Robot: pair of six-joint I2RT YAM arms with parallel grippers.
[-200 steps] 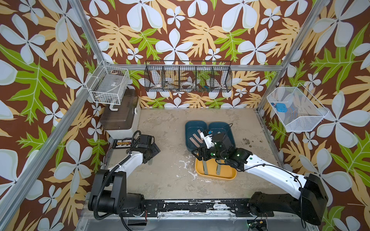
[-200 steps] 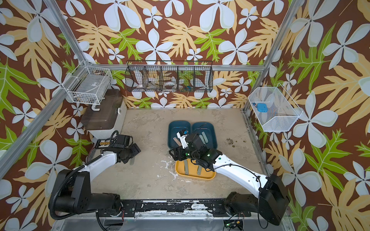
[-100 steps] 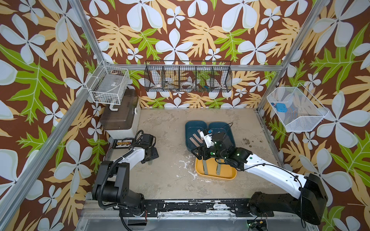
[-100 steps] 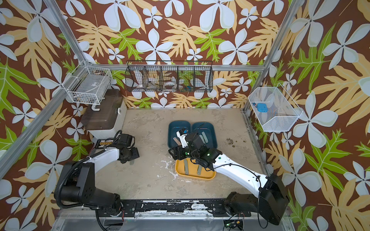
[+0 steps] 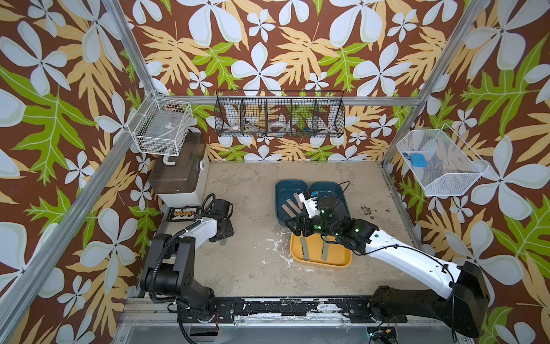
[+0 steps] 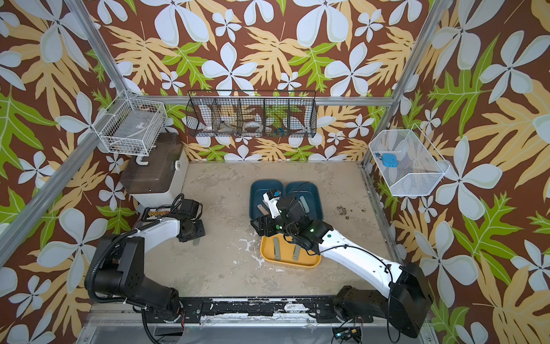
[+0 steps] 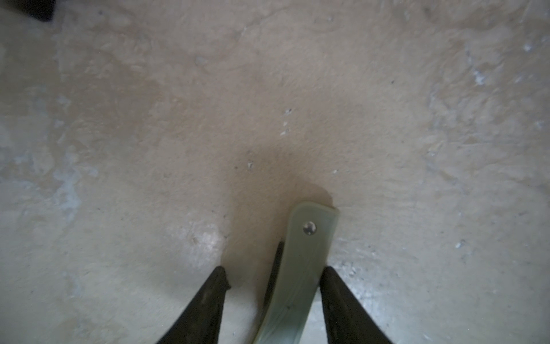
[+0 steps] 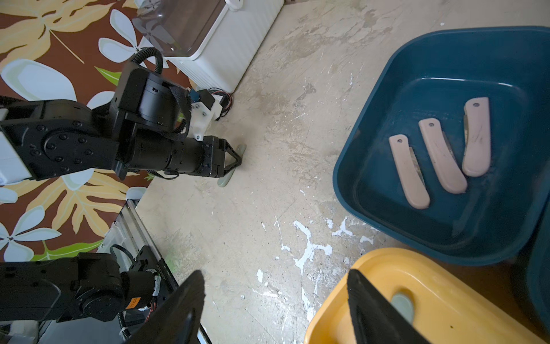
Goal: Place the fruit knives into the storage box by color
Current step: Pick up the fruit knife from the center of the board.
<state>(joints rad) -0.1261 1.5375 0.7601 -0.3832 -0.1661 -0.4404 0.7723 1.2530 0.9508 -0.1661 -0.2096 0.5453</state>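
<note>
**Inspector:** Item in hand: the grey-green knife [image 7: 303,262], lying on the bare table [image 7: 178,104], well apart from the yellow tray [image 5: 339,254]. The left claw [image 7: 273,271] straddles it, half spread. One finger [image 7: 342,303] touches its edge and the other stands clear, so there is no pinch yet.

**Assistant:** And the right claw [image 8: 276,273]?

**Inspector:** Spread and empty, hanging over the yellow tray's rim. Two grey-green knives [image 5: 304,248] lie in that tray. Three pink knives [image 8: 442,155] sit in the blue tray [image 8: 416,65].

**Assistant:** Recommendation?

**Inspector:** In my judgement, close squarely across the narrow width near mid-length, with the tips kept low. The knife is thin and could skid or pivot under a one-sided push. Lift only once both fingers bear. The right arm should clear the yellow tray before delivery.
</note>
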